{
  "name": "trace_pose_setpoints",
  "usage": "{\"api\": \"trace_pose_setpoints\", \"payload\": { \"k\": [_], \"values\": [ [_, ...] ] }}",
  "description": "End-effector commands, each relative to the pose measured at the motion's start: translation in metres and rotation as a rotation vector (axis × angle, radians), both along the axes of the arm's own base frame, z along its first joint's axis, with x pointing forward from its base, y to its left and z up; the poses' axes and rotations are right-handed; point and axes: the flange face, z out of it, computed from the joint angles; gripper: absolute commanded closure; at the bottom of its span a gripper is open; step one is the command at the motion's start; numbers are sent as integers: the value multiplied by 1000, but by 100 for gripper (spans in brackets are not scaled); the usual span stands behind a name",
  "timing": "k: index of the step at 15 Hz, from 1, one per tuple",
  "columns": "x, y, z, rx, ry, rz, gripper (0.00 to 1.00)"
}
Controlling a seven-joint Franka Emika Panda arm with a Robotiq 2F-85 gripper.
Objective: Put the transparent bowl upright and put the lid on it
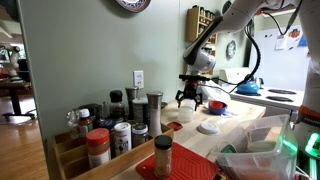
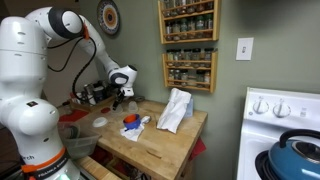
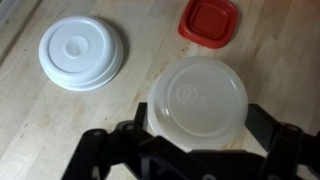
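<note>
**Jaws open over the upturned bowl: take the grip before the flip**

In an exterior view, the arm (image 1: pixel 207 40) reaches down to the worktop (image 1: pixel 250 130) with the jaws apart. The bowl is visible under the jaws here. One white lid (image 1: pixel 209 127) lies close by.

In an exterior view, the jaws again hang low over the worktop (image 2: pixel 165 148). One lid (image 2: pixel 100 122) shows near them, and one white cloth (image 2: pixel 175 110) lies further along.

In the wrist view, one clear bowl (image 3: pixel 197 97) sits between the open jaws, seemingly mouth down with its base up. One lid (image 3: pixel 82 53) lies apart from it, and one red square cover (image 3: pixel 210 22) lies beyond.

To do this well, lower the jaws until they bracket the wall. Close gently, since thin plastic probably flexes and slips. Lift clear of the worktop before turning the bowl over.
</note>
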Motion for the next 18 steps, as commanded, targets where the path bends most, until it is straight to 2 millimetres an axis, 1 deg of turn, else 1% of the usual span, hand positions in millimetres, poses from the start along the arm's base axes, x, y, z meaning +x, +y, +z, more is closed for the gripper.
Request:
{"api": "trace_pose_setpoints", "payload": {
  "k": [1, 5, 6, 7, 8, 9, 11, 14, 16, 18],
  "values": [
    [-5, 2, -10, -5, 14, 17, 0],
    [-5, 5, -16, 38, 33, 15, 0],
    [-5, 5, -17, 35, 40, 9, 15],
    [-5, 4, -17, 36, 63, -8, 26],
    [-5, 3, -15, 15, 79, -32, 34],
    [-5, 2, -10, -9, 101, -60, 35],
    [-6, 5, 7, -78, 131, -114, 35],
    [-12, 8, 28, -239, 173, -144, 35],
    [-13, 17, 45, -355, 193, -141, 35],
    [-17, 27, 58, -472, 197, -125, 35]
  ]
}}
